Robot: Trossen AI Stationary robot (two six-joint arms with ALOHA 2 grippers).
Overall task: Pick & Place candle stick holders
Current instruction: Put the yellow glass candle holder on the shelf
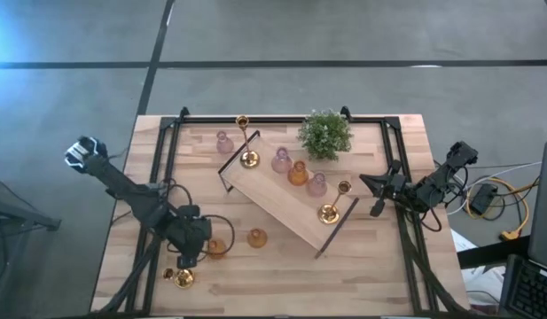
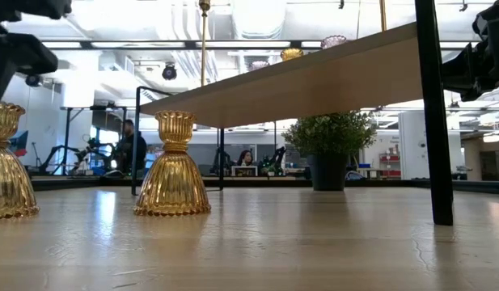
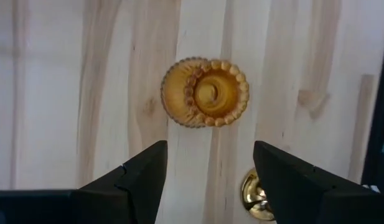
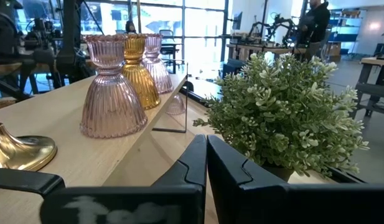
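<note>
Left pincer (image 3: 207, 180) gapes above a ribbed amber glass holder (image 3: 205, 92); right pincer (image 4: 206, 163) closed.

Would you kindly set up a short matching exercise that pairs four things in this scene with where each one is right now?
Things:
1. left gripper
2. right gripper
3. potted plant
4. pink holder

Places or states:
A. standing on the wooden tray
B. shut, beside the tray's end
C. open above an amber holder on the table
D. on the table at the far edge, off the tray

Pairs: 1-C, 2-B, 3-D, 4-A
</note>
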